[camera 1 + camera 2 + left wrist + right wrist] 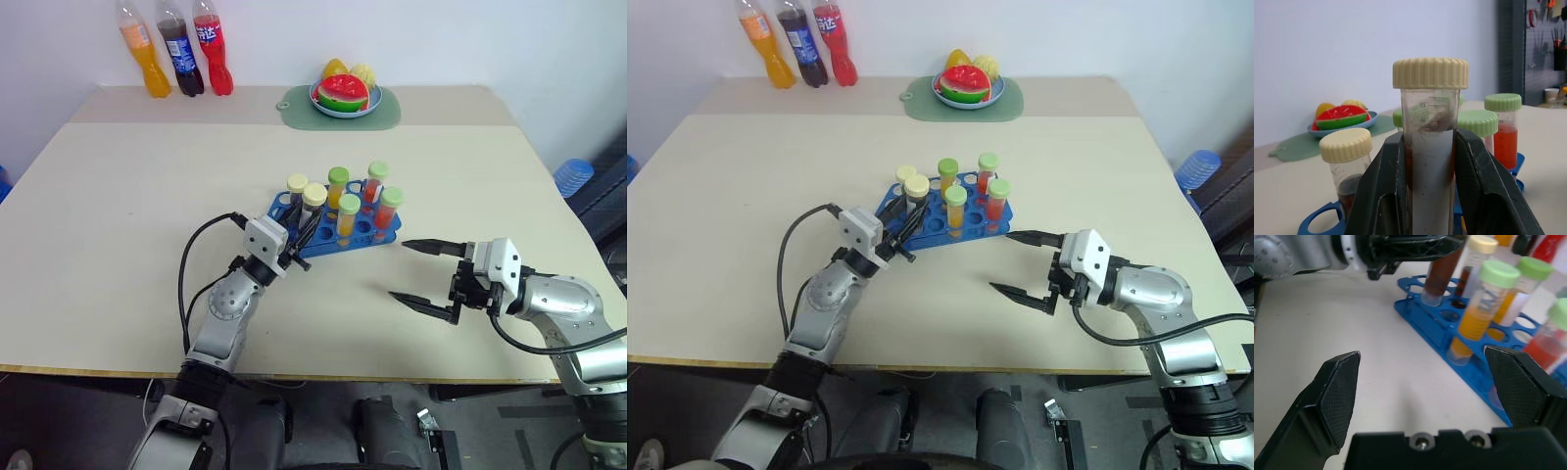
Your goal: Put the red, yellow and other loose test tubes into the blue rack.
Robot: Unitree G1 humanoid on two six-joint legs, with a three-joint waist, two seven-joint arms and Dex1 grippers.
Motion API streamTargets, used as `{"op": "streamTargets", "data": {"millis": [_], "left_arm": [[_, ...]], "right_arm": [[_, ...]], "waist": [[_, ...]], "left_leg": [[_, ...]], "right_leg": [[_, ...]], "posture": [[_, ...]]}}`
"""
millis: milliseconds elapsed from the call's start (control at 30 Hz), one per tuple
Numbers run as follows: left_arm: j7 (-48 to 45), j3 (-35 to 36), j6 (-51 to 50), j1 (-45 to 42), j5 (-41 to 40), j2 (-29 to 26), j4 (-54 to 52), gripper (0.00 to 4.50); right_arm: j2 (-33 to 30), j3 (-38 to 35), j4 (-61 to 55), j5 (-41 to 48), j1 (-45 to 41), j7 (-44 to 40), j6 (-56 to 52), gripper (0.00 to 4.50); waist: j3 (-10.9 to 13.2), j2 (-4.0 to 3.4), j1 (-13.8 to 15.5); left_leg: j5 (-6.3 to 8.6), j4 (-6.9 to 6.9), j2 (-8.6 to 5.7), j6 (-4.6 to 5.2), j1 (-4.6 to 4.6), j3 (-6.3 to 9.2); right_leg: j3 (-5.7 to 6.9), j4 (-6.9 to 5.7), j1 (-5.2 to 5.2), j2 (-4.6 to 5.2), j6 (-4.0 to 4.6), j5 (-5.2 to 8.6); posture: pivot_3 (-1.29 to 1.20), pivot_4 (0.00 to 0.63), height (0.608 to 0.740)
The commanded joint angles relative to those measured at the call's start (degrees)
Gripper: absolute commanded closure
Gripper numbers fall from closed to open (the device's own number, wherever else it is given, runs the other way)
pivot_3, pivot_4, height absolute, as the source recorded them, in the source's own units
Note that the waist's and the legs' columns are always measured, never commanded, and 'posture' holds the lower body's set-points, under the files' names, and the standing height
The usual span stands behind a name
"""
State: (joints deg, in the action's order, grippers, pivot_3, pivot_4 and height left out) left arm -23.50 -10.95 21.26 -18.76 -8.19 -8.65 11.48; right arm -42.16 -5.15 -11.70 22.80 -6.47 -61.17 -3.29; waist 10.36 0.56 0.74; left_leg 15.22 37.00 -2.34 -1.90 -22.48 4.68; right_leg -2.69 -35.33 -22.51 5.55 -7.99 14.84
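**Left gripper clamped on the dark tube at the rack's near corner**

Left gripper [302,238] is clenched on a cream-capped test tube [1430,147] holding dark brown liquid, and I have it upright right at the near left corner of the blue rack [374,233]. From my left wrist view, both black fingers [1386,191] press the tube's sides just below the liquid line, cap well clear above them. From my right wrist view, the tube's lower end [1437,284] sits at a hole on the rack's edge; how deep it goes I cannot tell.

Just beside it stands another cream-capped tube [297,187], also dark inside, already in the rack. Further along the rack, four green-capped tubes: two with orange-yellow liquid [347,217], two with red [389,209], all standing upright in their holes.

Over to my right gripper [423,274], it hangs wide open and empty above the table [118,225], just off the rack's right end, fingertips pointing toward the rack, nothing between them.

Far back on the table, a green mat [387,113] carries a blue plate [328,108] of toy fruit, and three soft-drink bottles [179,49] stand in a row by the wall: orange, dark cola and red.
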Motion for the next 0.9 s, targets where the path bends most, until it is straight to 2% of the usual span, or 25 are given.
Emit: {"op": "streamTargets", "data": {"millis": [33,233,333,467,567,633,800,900], "left_arm": [[-1.25,0.39,2.47,0.46,0.54,1.27,4.76,3.69],[-1.93,1.16,4.25,0.27,1.92,1.78,9.55,3.69],[-7.01,1.73,4.14,0.94,-2.74,2.13,9.23,3.69],[-5.45,3.22,4.22,1.01,-2.02,2.68,8.16,1.79],[-6.32,3.44,0.59,2.01,-3.41,2.21,4.54,0.30],[-11.21,2.85,-5.69,4.10,-9.39,1.03,-1.20,0.30],[-9.94,6.88,-10.53,10.43,-8.92,-5.15,-12.81,0.30],[-11.58,9.98,-10.98,15.07,-11.51,-8.63,-17.93,0.30]], "right_arm": [[-0.37,-1.32,-2.32,0.75,0.24,0.33,0.21,0.00],[0.29,-0.91,-2.13,0.50,0.07,0.82,0.54,0.00],[0.66,-0.57,-2.13,0.41,0.04,1.08,0.63,0.00],[1.34,-0.29,-1.42,0.47,-0.31,1.43,0.55,0.00],[1.91,-0.03,-0.96,0.44,-0.56,1.95,0.23,0.00],[2.40,0.19,-0.60,0.22,-0.60,2.41,-0.02,0.00],[4.87,0.47,1.08,-1.56,0.54,5.69,0.32,0.00],[6.08,-0.37,1.78,-1.47,1.63,7.39,-0.23,0.00]], "waist": [[0.00,0.00,-0.03],[-0.01,-0.01,-0.02],[-0.03,-0.03,-0.03],[-0.03,-0.03,-0.04],[-0.03,-0.02,-0.05],[-0.03,-0.03,-0.22],[-0.03,-0.04,-0.48],[-0.03,-0.05,-0.46]], "left_leg": [[0.00,0.00,0.00,0.00,0.00,0.00],[0.00,0.03,0.00,0.00,0.01,0.00],[0.00,0.03,0.00,0.01,0.02,0.01],[0.01,0.03,0.00,0.01,0.02,0.01],[0.00,0.03,0.00,0.01,0.02,0.02],[0.01,0.03,0.01,0.01,0.02,0.02],[0.01,0.01,0.06,0.03,0.02,0.15],[0.02,0.00,0.08,0.03,0.04,0.15]], "right_leg": [[0.00,-0.01,-0.01,0.00,0.00,0.00],[0.01,-0.02,0.02,0.00,-0.03,-0.01],[0.01,-0.03,0.02,0.00,-0.03,-0.02],[0.01,-0.03,0.01,0.00,-0.03,-0.02],[0.01,-0.06,0.00,-0.01,-0.03,-0.02],[0.01,-0.07,0.00,-0.01,-0.03,-0.02],[0.00,-0.14,-0.07,-0.02,-0.03,-0.01],[-0.02,-0.15,-0.08,-0.02,-0.03,-0.01]], "posture": [[0.00,0.150,0.740],[0.00,0.150,0.740],[0.00,0.150,0.740],[0.00,0.150,0.740],[0.00,0.150,0.740],[0.00,0.150,0.740],[0.00,0.150,0.740],[0.00,0.150,0.740]]}}
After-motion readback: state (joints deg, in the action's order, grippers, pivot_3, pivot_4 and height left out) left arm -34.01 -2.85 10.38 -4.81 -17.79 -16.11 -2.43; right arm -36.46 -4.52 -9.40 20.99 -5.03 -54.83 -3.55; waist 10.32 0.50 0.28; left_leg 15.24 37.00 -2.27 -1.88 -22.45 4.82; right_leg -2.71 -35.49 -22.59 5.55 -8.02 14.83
